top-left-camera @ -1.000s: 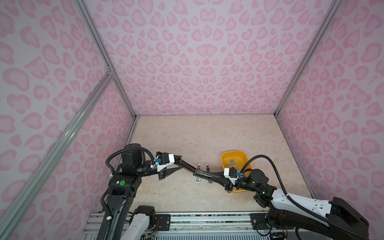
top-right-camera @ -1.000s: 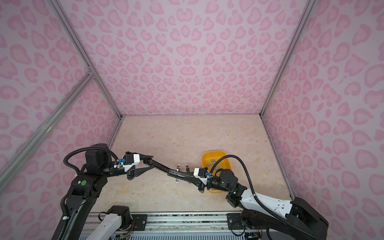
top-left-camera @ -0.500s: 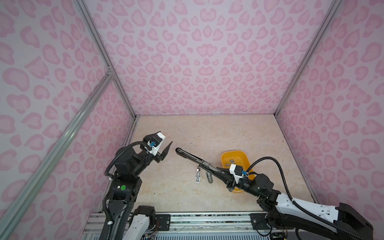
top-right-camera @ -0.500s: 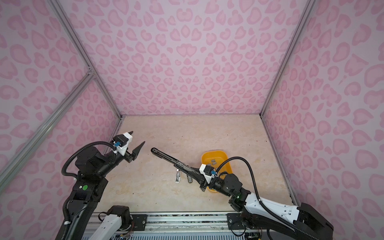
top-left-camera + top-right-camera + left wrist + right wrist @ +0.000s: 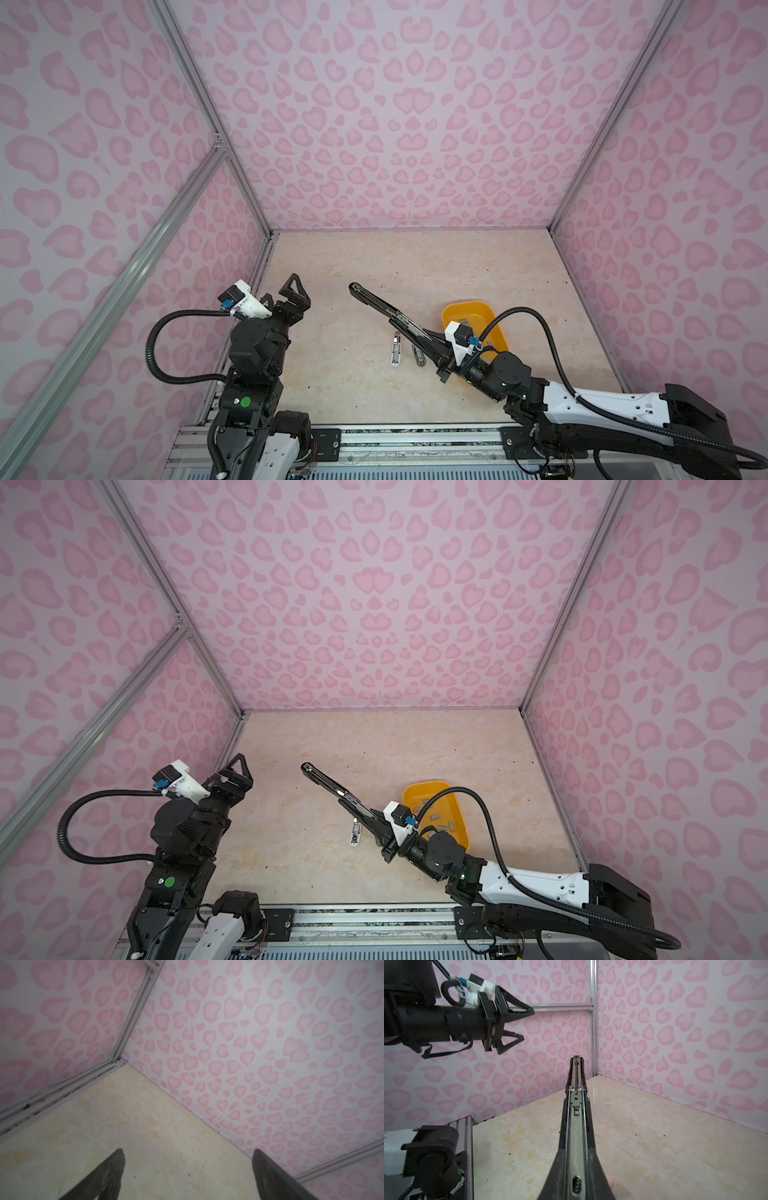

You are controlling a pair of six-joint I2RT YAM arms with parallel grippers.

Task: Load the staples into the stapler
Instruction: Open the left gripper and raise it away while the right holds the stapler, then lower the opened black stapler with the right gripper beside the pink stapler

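3 pink heart-print walls (image 5: 415,124), silver aluminium corner posts (image 5: 246,187), beige marble-look floor (image 5: 436,266), even soft light

Orange tray (image 5: 455,312) on beige marbled tabletop (image 5: 353,395); pink heart-print walls (image 5: 395,124); aluminium frame (image 5: 245,191).

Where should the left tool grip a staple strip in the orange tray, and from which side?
Take one of the staples across its narrow width at mid-length, coming straight down: they lie flat in the orange tray, whose walls likely block side approaches.

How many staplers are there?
3. A black stapler is held in the right claw; two small staplers lie side by side on the table near it. Others might be hidden.
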